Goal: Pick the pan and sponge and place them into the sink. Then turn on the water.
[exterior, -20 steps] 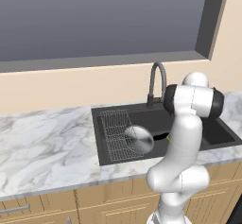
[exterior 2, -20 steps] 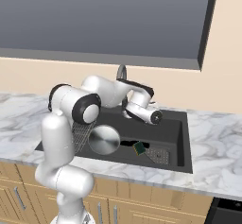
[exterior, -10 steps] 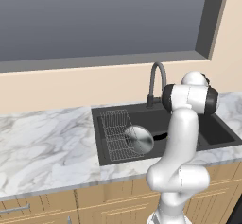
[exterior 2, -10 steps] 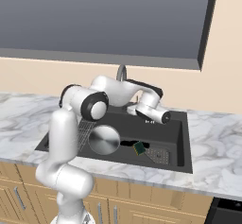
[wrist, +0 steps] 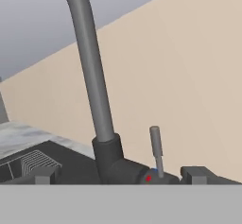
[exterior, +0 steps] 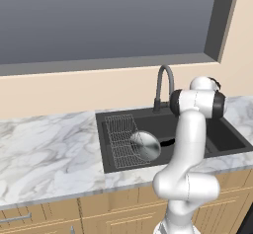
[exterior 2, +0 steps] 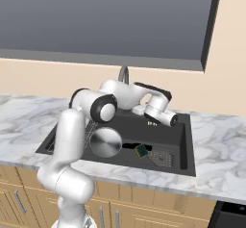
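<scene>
The round silver pan (exterior 2: pixel 105 143) leans inside the dark sink (exterior 2: pixel 185 147), its black handle pointing right toward the yellow and green sponge (exterior 2: pixel 141 151) on the basin floor. From the left base view, the pan (exterior: pixel 145 145) rests against the wire rack in the sink (exterior: pixel 101 139). My gripper (exterior 2: pixel 154 121) hovers over the basin's back edge, near the faucet (exterior 2: pixel 124 73). In the hand view the gripper (wrist: pixel 122 175) is open and holds nothing. Its fingertips (wrist: pixel 45 175) stand wide on either side of the faucet (wrist: pixel 94 90) base and its upright lever (wrist: pixel 156 147). No water shows.
A wire rack (exterior: pixel 123 139) fills the sink's left half. Marble counter (exterior: pixel 44 154) runs on both sides. The beige wall and a window sill (exterior: pixel 113 62) stand close behind the faucet. My own arm (exterior: pixel 190 144) blocks the sink's middle in the left base view.
The hand has moved a little to the right over the sink and closer to the faucet base. Its jaws stayed open. Pan and sponge have not moved.
</scene>
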{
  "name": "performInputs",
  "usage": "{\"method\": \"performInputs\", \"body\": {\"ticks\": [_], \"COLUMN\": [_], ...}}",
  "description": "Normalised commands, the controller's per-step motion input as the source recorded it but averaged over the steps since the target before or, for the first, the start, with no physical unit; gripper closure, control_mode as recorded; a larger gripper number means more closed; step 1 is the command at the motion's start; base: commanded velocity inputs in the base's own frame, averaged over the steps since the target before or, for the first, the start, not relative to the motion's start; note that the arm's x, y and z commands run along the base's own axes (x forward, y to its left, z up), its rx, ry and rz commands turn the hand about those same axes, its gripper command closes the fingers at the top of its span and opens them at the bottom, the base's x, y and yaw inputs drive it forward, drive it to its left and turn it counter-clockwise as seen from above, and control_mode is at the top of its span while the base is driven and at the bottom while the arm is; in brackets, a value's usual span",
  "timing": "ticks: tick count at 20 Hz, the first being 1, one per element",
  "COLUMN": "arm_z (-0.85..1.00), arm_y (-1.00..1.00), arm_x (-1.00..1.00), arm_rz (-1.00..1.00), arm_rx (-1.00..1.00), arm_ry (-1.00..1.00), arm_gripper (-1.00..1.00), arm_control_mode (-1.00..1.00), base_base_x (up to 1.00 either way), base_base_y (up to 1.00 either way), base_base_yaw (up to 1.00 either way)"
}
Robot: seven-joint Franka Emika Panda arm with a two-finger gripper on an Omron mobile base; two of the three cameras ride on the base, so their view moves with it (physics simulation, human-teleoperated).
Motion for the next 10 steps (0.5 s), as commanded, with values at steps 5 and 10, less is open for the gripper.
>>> {"method": "performInputs", "body": {"ticks": [5, 10], "arm_z": [0.0, 0.0], "arm_y": [0.08, 0.13], "arm_x": [0.2, 0.17], "arm_rz": [0.03, 0.02], "arm_rx": [0.07, 0.05], "arm_ry": [0.0, 0.0], "arm_gripper": [-1.0, -1.0], "arm_control_mode": [-1.0, -1.0], "base_base_x": [0.0, 0.0], "base_base_y": [0.0, 0.0], "base_base_yaw": [0.0, 0.0]}}
